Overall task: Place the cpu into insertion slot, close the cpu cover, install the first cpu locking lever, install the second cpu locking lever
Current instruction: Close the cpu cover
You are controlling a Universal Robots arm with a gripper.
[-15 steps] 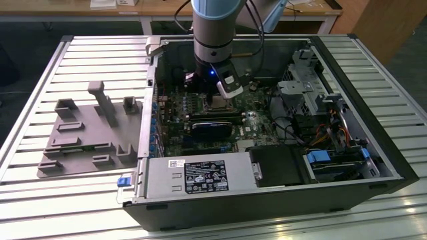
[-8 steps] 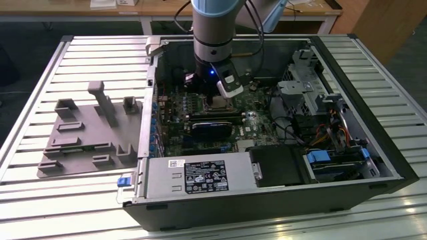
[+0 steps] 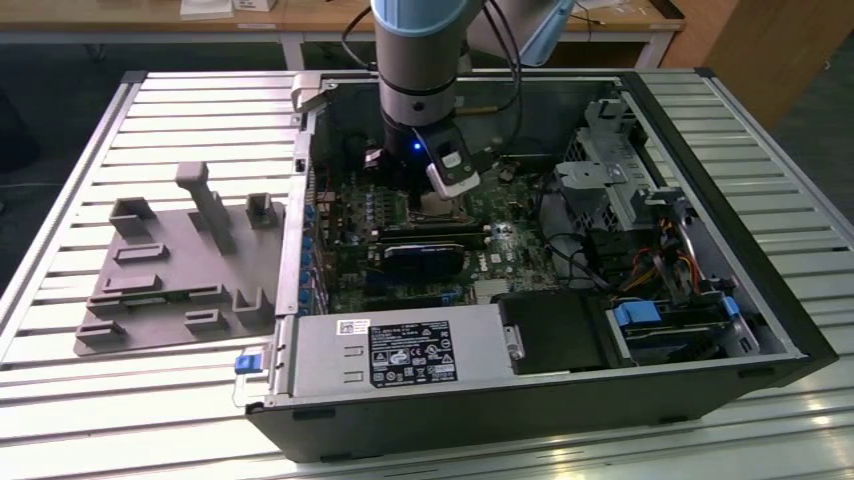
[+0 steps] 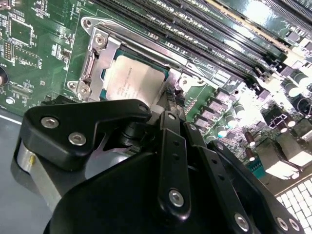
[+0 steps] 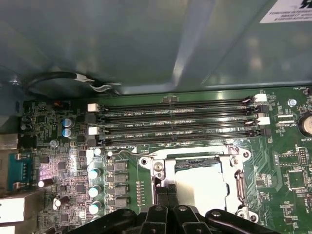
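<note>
The cpu (image 5: pixel 200 187) lies flat in the insertion slot (image 3: pixel 434 208) of the green motherboard, its dull silver top (image 4: pixel 129 80) showing through the window of the cpu cover (image 5: pixel 238 178). The cover's silver frame (image 4: pixel 95 61) lies down around the chip. A thin wire locking lever (image 5: pixel 127 153) runs along the socket's edge nearest the memory slots. My gripper (image 5: pixel 165 197) is reached down into the open computer case (image 3: pixel 694 250), right at the socket's edge. Its two black fingers stand side by side, shut, with nothing seen between them. Its black linkage (image 4: pixel 170 146) hides part of the socket.
Long black memory slots (image 5: pixel 175 119) run beside the socket. A black card (image 3: pixel 420 258) sits nearby, with cables (image 3: pixel 587 260) and drive bays on the exterior view's right. A power supply (image 3: pixel 394 355) fills the case's near side. A grey fixture (image 3: pixel 174 260) lies on the slatted table.
</note>
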